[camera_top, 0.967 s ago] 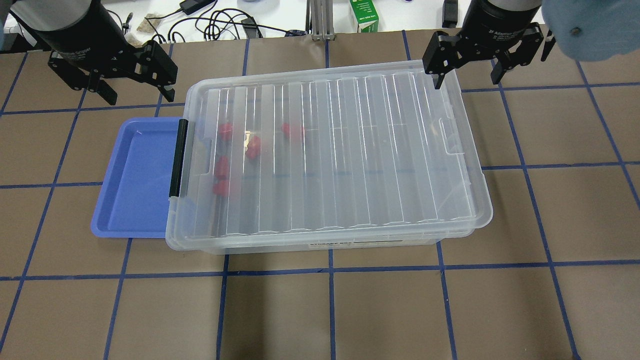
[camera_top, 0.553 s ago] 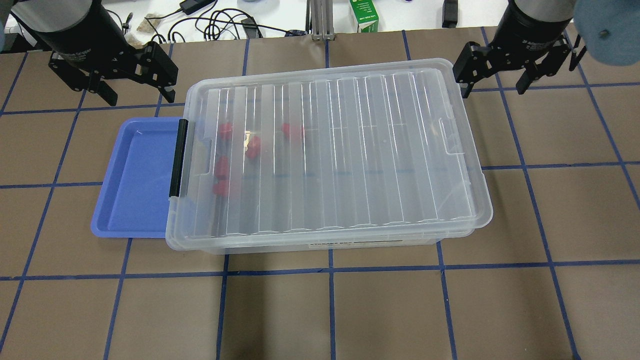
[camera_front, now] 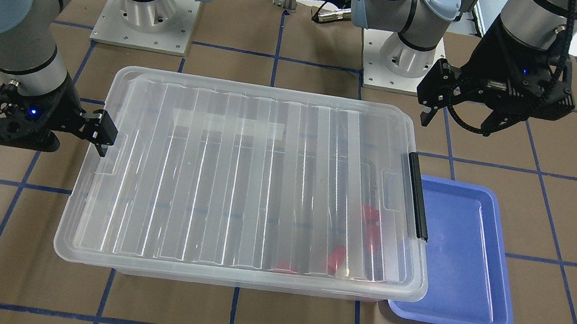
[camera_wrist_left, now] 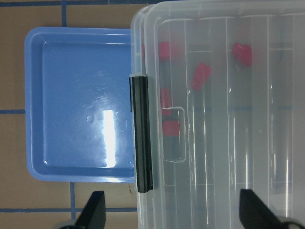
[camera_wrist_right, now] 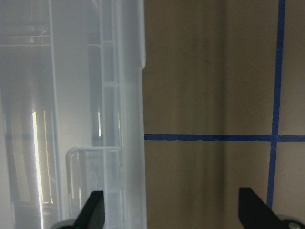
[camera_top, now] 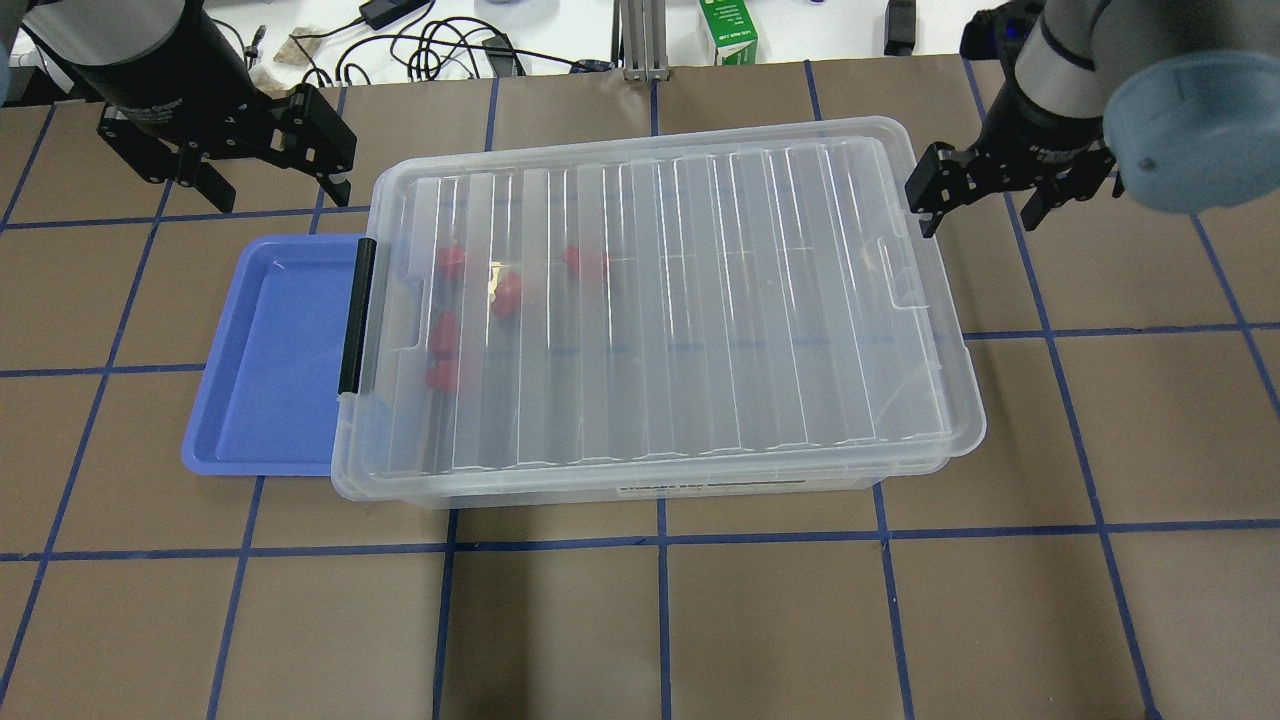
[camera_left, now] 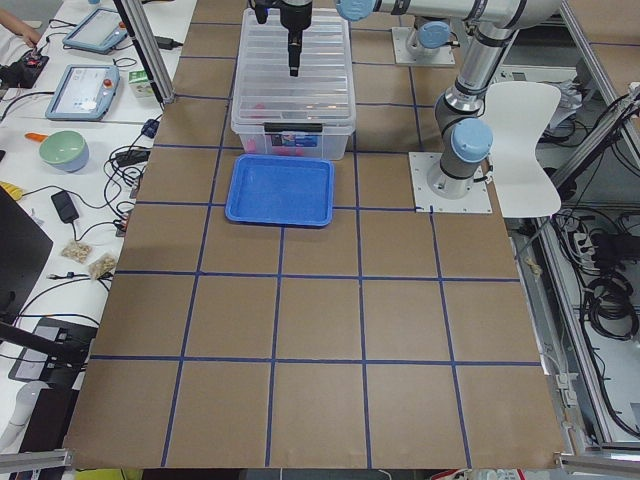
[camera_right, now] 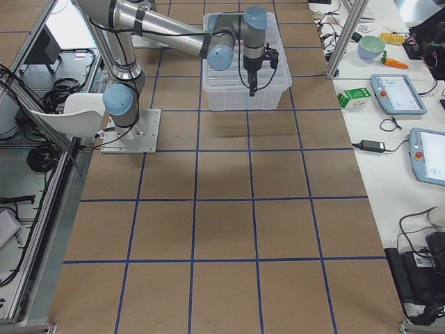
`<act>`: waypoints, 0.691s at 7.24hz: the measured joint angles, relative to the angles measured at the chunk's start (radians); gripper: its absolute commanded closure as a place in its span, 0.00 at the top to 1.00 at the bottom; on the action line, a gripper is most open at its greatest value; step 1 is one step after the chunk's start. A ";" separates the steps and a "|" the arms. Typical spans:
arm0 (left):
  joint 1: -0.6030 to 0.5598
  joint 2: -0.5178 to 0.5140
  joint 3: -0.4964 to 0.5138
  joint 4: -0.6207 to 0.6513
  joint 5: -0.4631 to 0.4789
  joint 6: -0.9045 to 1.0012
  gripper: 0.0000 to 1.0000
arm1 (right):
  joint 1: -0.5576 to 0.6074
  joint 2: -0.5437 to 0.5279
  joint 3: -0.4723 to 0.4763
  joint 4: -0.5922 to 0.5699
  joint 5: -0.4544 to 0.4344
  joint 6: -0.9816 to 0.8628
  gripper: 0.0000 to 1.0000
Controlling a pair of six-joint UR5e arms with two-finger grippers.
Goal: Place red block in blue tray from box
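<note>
The box is a clear bin with its ribbed lid shut and a black latch bar on its left end. Several red blocks lie inside near that end, seen through the lid and in the left wrist view. The blue tray is empty, its edge tucked under the box's latch end. My left gripper is open and empty, hovering behind the tray and the box corner. My right gripper is open and empty, beside the box's right end.
A green carton and cables lie on the white bench beyond the table's far edge. Brown paper with blue tape lines covers the table. The arm bases stand in front of the box.
My right gripper has moved off the box's far right corner, to the right and then down beside the box's right end. The left gripper, box and tray have not moved.
</note>
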 measured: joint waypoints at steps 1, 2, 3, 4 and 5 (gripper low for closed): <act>0.000 0.000 0.000 0.000 0.000 -0.001 1.00 | 0.000 0.014 0.007 -0.019 -0.001 0.000 1.00; 0.000 0.000 -0.001 0.000 0.000 0.000 1.00 | -0.001 0.020 0.008 -0.027 -0.001 -0.002 1.00; 0.000 0.000 -0.001 0.000 0.001 0.000 1.00 | -0.005 0.024 0.005 -0.033 0.000 -0.014 1.00; 0.000 0.000 -0.002 0.000 0.000 0.000 1.00 | -0.021 0.027 0.000 -0.036 0.002 -0.042 1.00; 0.000 0.000 -0.002 0.000 0.000 -0.003 1.00 | -0.051 0.030 -0.002 -0.036 0.004 -0.070 1.00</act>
